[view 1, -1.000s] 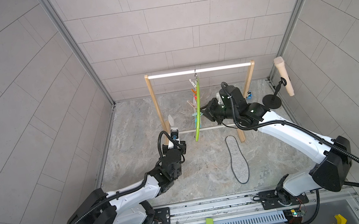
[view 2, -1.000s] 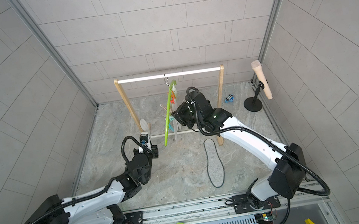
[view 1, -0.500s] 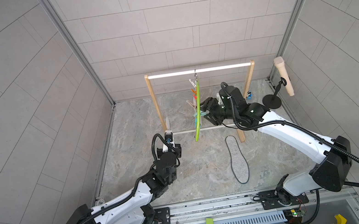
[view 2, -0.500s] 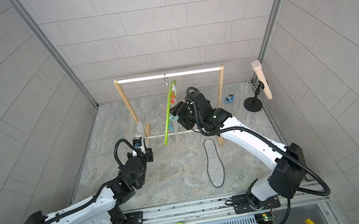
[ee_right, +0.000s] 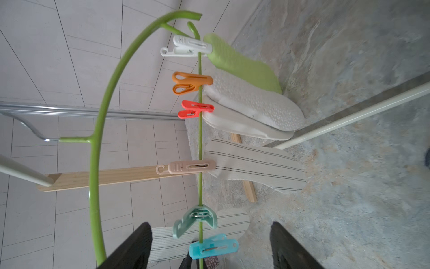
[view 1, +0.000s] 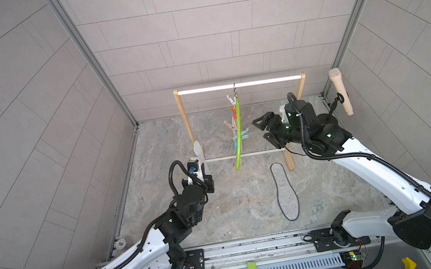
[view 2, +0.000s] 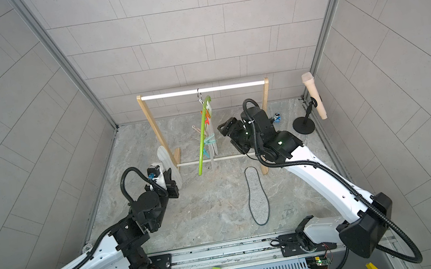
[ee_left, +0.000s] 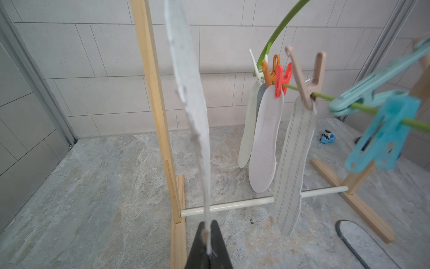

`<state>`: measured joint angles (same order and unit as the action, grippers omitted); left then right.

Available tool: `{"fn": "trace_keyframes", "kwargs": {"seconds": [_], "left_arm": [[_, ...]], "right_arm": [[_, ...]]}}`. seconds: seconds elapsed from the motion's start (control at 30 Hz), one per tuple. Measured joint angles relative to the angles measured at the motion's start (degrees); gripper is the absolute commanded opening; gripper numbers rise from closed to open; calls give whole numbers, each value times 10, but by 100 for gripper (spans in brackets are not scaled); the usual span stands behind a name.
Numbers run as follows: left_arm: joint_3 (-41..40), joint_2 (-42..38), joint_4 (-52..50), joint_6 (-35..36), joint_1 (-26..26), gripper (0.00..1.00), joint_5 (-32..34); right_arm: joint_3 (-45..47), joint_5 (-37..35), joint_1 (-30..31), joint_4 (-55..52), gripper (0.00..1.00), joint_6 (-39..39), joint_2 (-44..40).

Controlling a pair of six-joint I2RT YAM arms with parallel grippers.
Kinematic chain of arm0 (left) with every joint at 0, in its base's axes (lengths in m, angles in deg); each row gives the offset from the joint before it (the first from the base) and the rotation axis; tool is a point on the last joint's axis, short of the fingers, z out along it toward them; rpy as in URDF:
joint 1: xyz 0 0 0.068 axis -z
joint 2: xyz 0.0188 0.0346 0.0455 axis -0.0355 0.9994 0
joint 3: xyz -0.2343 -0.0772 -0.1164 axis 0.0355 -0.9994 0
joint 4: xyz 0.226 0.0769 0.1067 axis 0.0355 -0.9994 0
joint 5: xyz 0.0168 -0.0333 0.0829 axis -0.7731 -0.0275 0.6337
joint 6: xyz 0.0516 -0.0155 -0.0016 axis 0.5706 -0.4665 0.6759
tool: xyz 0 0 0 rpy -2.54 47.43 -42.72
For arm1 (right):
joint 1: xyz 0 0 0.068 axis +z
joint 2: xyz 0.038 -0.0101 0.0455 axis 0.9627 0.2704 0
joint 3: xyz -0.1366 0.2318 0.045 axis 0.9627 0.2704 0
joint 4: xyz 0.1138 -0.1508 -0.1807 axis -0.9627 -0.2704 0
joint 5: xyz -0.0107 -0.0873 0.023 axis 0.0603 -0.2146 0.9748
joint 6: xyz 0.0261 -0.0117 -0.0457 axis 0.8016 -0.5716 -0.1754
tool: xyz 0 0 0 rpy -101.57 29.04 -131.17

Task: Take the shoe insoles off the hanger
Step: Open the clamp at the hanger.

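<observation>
In both top views the green hanger (view 1: 238, 137) (view 2: 203, 140) is seen hung by its hook on the white top rod of the wooden rack (view 1: 238, 85). A striped insole (view 1: 198, 150) (view 2: 166, 160) is held upright in the tightly closed left pincer (view 1: 199, 172), beside the rack post on that arm's side and well apart from the hanger. The right pincer (view 1: 264, 129) is spread wide just beside the hanger, and nothing is held in it. A grey insole (view 1: 285, 191) is laid flat on the bench (view 1: 221, 221). In the left wrist view the striped insole (ee_left: 190, 81) is seen edge-on, pinched at its end by the left pincer (ee_left: 207, 242). Four more are seen clipped to the hanger, among them a pale insole (ee_left: 247, 130), a dotted insole (ee_left: 266, 139) and a second striped insole (ee_left: 292, 163). In the right wrist view a teal peg (ee_right: 195, 219) and a blue peg (ee_right: 213, 246) are seen between the wide jaws of the right pincer (ee_right: 210, 233), with gaps left on both sides.
</observation>
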<state>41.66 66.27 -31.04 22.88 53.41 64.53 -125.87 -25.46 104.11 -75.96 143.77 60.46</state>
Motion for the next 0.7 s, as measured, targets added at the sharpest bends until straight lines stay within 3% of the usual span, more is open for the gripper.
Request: {"fn": "trace_keyframes", "kwargs": {"seconds": [0.17,0.43,0.57,0.7], "left_arm": [[73,-34,-87,-30,0,0,-27],[182,-30,-161,-60,-3,0,-59],[274,6,-188,-63,-5,0,-90],[374,52,-207,-70,-5,0,-131]], "right_arm": [[-47,-37,-13,-120,70,-95,-13],[-101,-177,-18,-305,74,-189,-14],[-122,-166,-38,-343,68,-256,-11],[-144,-103,-49,-321,65,-328,-12]]}}
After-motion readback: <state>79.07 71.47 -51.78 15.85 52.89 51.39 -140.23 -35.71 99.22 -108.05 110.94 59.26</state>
